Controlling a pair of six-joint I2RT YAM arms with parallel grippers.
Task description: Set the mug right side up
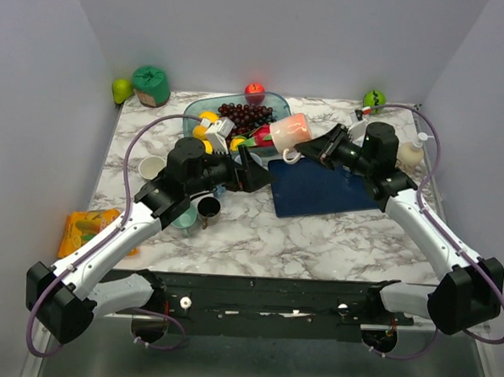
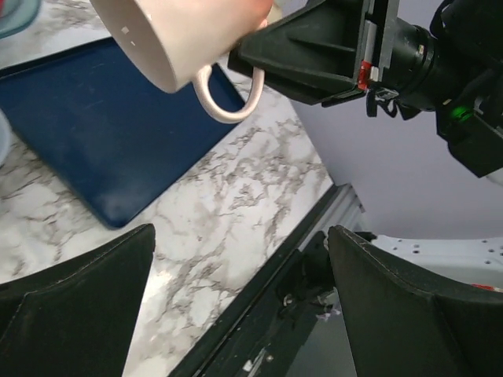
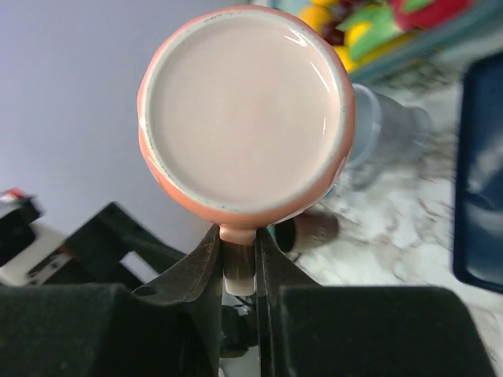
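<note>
Grey walls [image 1: 285, 38] close in a marbled bench [image 1: 334, 239], with a bowl of fruit [image 1: 276, 98] at its back edge and a dark blue mat [image 1: 319, 192] in the middle.

We find the mug [image 1: 290, 130] off the bench altogether. It hangs in the air above the far left corner of the mat, just in front of the bowl. The right tool [image 1: 312, 148] carries it, clenched on the handle [image 3: 238, 259] alone, with the loop pinched between its two fingers [image 3: 206, 271]. From the right wrist we look straight at the mug's flat base, so its mouth points away from that tool and the body lies tilted roughly sideways, not yet upright.

We judge the mug to be glazed ceramic: stiff, fairly heavy for its size, slick and breakable if dropped. With only the handle held, the body's weight sits off to one side of the pinch and may swivel. The handle is the surest hold. The wall or rim would serve as a second one.

Our left tool [image 1: 251, 170] is released, its jaws spread wide and holding nothing. It sits just to the near left of the mug, lower down and aimed toward it. From its own wrist view the mug shows high above the fingers, apart from them.
</note>
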